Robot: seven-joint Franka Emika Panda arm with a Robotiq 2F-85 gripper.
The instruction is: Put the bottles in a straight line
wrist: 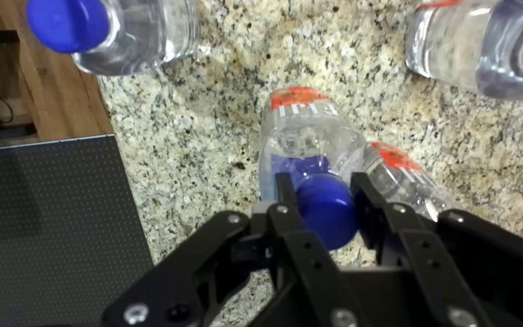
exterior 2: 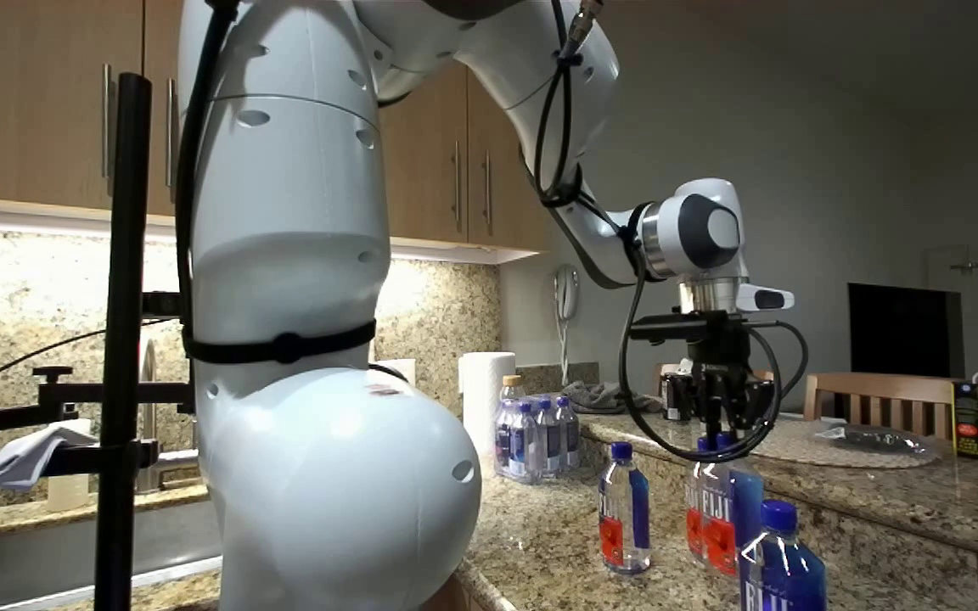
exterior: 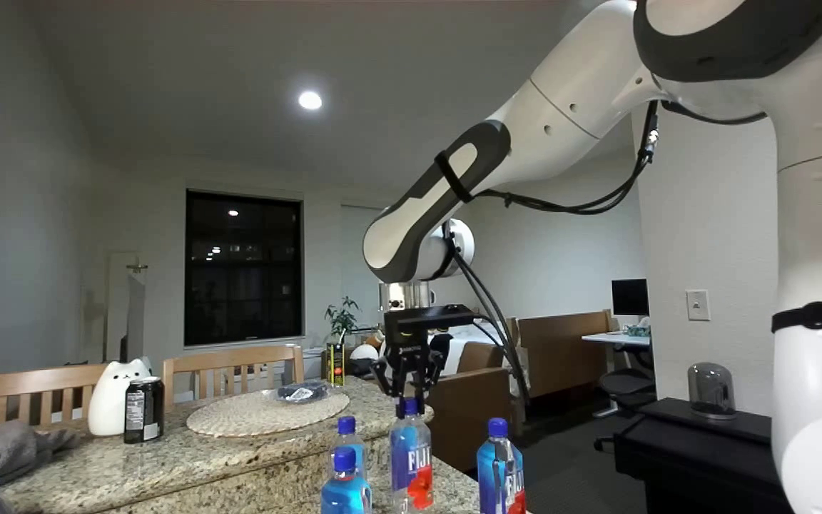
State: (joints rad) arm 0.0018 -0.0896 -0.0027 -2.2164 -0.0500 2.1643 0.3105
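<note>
Clear FIJI bottles with blue caps and red-orange label patches stand apart on the granite counter [wrist: 198, 136]. My gripper [wrist: 321, 177], pointing down, also shows in both exterior views [exterior: 411, 408] [exterior 2: 722, 431]. It is shut on the cap of the middle bottle [exterior: 411, 464] [exterior 2: 720, 509] [wrist: 311, 127]; whether its base touches the counter is unclear. A second bottle [wrist: 407, 181] [exterior 2: 694, 501] stands close beside it, partly hidden. A third bottle [wrist: 139, 41] [exterior: 500, 467] is near the counter edge. Another bottle [wrist: 461, 50] [exterior 2: 623, 509] stands at upper right in the wrist view.
A raised granite ledge [exterior: 240, 464] borders the counter, bearing a round mat [exterior: 232, 421], a black can [exterior: 143, 410] and a white cat figure [exterior: 108, 400]. A cluster of bottles [exterior 2: 527, 441] stands by a paper roll [exterior 2: 486, 399].
</note>
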